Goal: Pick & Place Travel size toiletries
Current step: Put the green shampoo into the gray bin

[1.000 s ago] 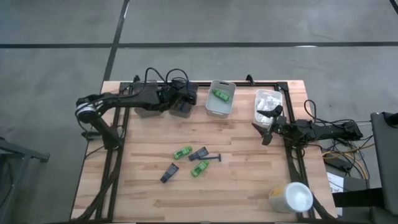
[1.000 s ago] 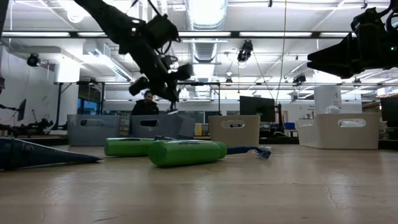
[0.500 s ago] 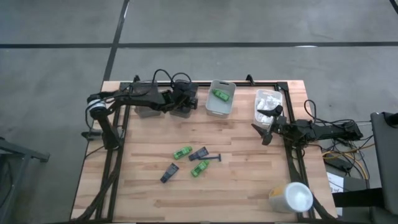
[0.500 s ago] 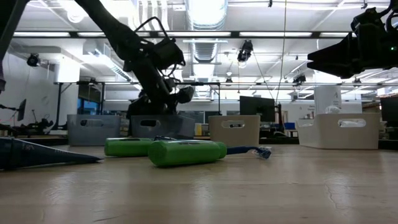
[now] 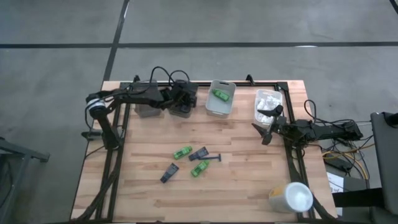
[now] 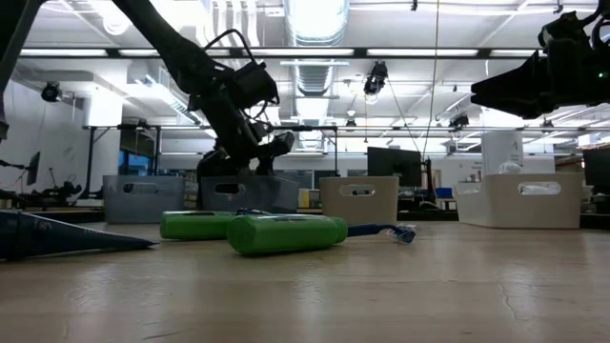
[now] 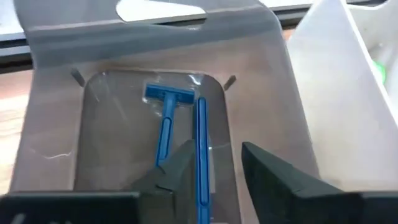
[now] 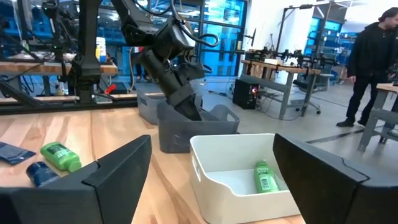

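Observation:
My left gripper [image 7: 217, 147] hangs open over a grey bin [image 7: 56, 124] at the table's far edge [image 5: 181, 107]. Two dark blue razors lie on the bin's floor. One [image 7: 166, 118] shows its head. The other's thin handle [image 7: 201, 143] runs between my fingers, close to one of them; I cannot tell if it touches. On the table's middle rest two green packs [image 5: 182, 152] [image 5: 199, 168], two dark blue pieces [image 5: 200, 153] [image 5: 169, 173] and one more razor [image 5: 215, 157]. My right gripper [image 5: 263, 125] waits open at the right edge.
A white bin [image 5: 221, 98] holds a green pack. Another white bin [image 5: 268, 103] at the far right holds white packets. A second grey bin [image 5: 145, 109] stands left of the first. A white cup [image 5: 291, 196] lies at the near right corner. A person [image 8: 373, 68] stands beyond the table.
My left gripper has gone down, in over the grey bin, tipping further downward. Its fingers have parted in the last half second. My right arm has kept still.

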